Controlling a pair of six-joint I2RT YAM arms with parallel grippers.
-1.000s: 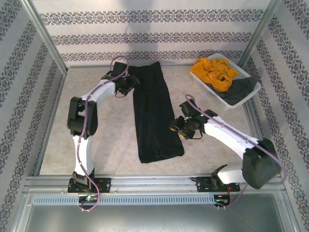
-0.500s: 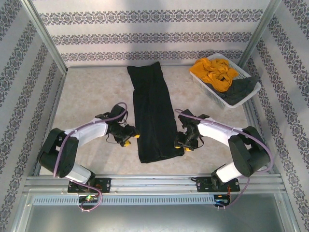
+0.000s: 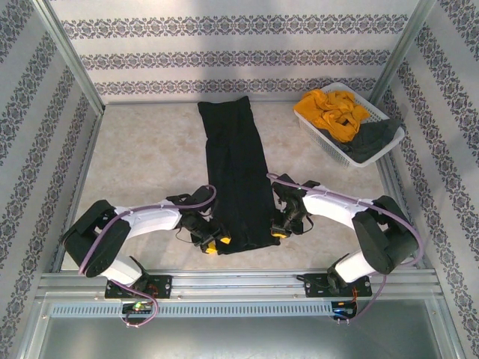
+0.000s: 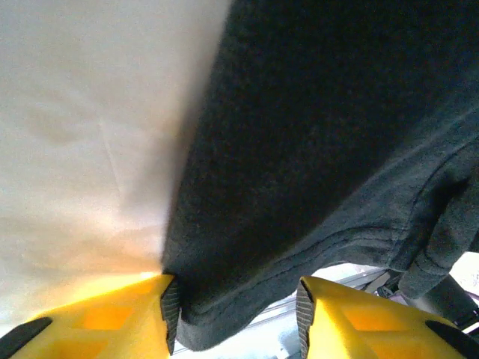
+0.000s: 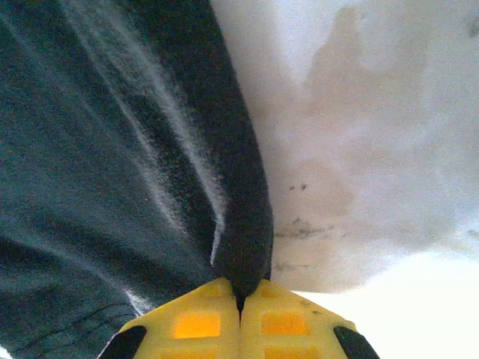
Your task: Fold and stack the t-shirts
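Folding the long black t-shirt [image 3: 236,172] in half looks like the step in hand. It lies flat on the table [image 3: 142,149] as a thin strip, running from the far wall towards the arms. Both grippers are down at its near end, one at each corner.

To do this well, I think both corners need a firm pinch first. Then both arms should lift a little and carry the near end over to the far end at the same speed, so the strip does not twist. Lay it down softly so the edges line up.

The left gripper [image 4: 236,314] has its jaws partly apart, with the hem corner of the shirt sitting between its yellow fingers [image 4: 97,321]. It has not pinched yet, so it should close before any lift.

The right gripper [image 5: 241,299] is squeezed tight, pinching a thin fold at the shirt's side edge. That bite looks small, so it could slip.

The mustard-yellow t-shirt [image 3: 333,112] and the dark grey t-shirt [image 3: 372,138] lie bunched in the white basket [image 3: 334,155] at the far right, well apart from the arms
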